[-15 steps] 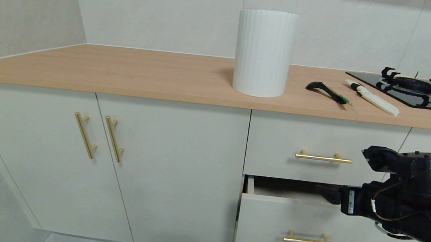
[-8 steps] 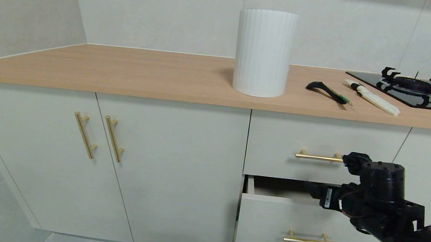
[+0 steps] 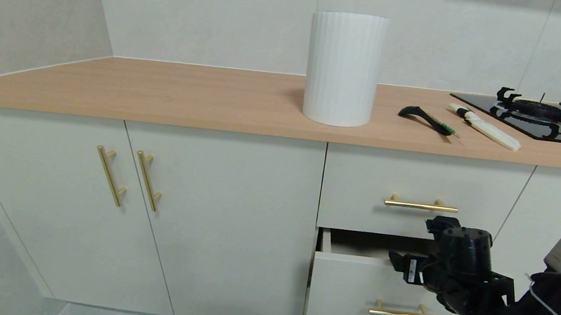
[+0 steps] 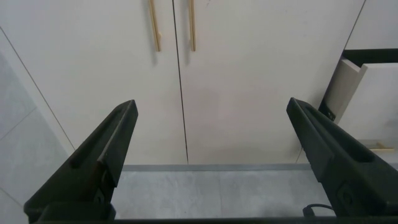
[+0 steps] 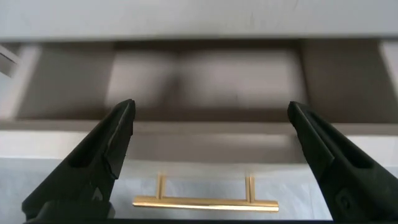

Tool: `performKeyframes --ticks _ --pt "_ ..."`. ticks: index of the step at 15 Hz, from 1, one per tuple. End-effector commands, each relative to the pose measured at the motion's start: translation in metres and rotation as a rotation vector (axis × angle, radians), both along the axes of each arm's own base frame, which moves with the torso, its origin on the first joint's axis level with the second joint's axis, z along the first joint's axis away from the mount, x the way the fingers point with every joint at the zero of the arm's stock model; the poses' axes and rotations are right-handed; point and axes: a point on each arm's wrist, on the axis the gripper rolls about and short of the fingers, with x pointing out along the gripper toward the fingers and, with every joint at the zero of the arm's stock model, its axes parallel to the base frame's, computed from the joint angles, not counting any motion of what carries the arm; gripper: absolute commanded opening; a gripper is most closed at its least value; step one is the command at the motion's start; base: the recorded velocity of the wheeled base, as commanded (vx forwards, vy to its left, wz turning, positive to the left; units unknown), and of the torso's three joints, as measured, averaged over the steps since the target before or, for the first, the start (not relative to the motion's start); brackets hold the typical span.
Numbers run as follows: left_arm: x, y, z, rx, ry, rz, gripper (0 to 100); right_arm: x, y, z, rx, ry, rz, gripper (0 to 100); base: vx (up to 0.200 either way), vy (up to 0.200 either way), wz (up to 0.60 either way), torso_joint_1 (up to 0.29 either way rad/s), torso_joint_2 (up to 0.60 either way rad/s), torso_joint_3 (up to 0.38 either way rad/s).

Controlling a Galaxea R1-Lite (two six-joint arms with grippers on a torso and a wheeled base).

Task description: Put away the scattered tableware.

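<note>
Right fingers (image 5: 102,155), spread and empty, face the part-open pale drawer (image 3: 350,284). Black green-handled spoon (image 3: 427,119) and slim white utensil (image 3: 485,128) lie above them on the wooden surface (image 3: 186,95), long axes roughly parallel; right arm nearer.

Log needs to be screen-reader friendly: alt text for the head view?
The right arm's pincer hovers at the upper edge of a partly open drawer. On the wooden counter above lie a black-handled utensil and a white utensil, between a tall white ribbed canister and a gas hob.
</note>
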Motion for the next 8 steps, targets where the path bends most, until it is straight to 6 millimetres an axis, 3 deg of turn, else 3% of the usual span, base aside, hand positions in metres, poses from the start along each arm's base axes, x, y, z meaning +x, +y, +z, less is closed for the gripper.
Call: performKeyframes --ticks 1,8 --pt "0.000 0.000 0.000 0.000 0.000 0.001 100 0.000 0.000 -0.009 -0.013 0.027 0.000 100 0.000 0.000 0.00 0.000 0.00 0.000" --pt "0.000 0.000 0.000 0.000 0.000 0.001 100 -0.009 -0.003 0.003 -0.041 0.038 0.023 100 0.000 0.000 0.00 0.000 0.00 0.000"
